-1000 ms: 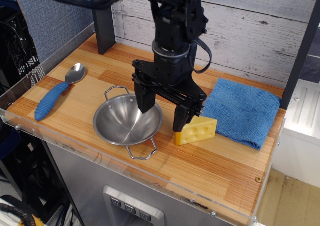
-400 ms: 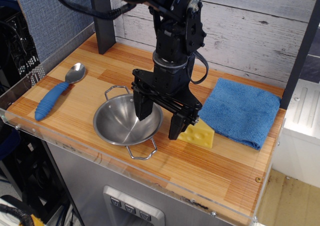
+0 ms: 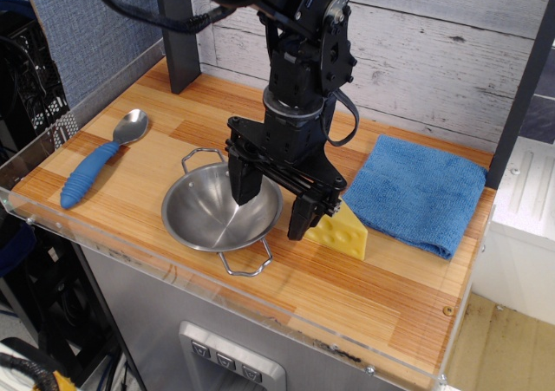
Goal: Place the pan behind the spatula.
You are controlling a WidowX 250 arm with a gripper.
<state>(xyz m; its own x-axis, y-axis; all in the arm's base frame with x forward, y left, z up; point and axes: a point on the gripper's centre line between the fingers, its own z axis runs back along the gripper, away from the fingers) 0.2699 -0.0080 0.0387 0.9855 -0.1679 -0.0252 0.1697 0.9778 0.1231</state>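
Observation:
The pan (image 3: 208, 213) is a shiny steel bowl with two wire loop handles, near the table's front edge at centre left. The spatula (image 3: 97, 162), with a ribbed blue handle and a silver spoon head, lies to its left near the left edge. My gripper (image 3: 270, 203) is open and points down over the pan's right rim. One finger (image 3: 243, 181) is inside the bowl. The other finger (image 3: 301, 219) is outside the rim, against the cheese wedge. It holds nothing.
A yellow cheese wedge (image 3: 344, 234) lies tilted just right of the gripper. A folded blue cloth (image 3: 421, 188) lies at the right. A dark post (image 3: 178, 35) stands at the back left. A clear plastic lip (image 3: 217, 297) runs along the front edge.
My gripper has shifted slightly left and down, so its fingers now straddle the pan's right rim. The cheese wedge has tipped. The pan and spatula have not moved.

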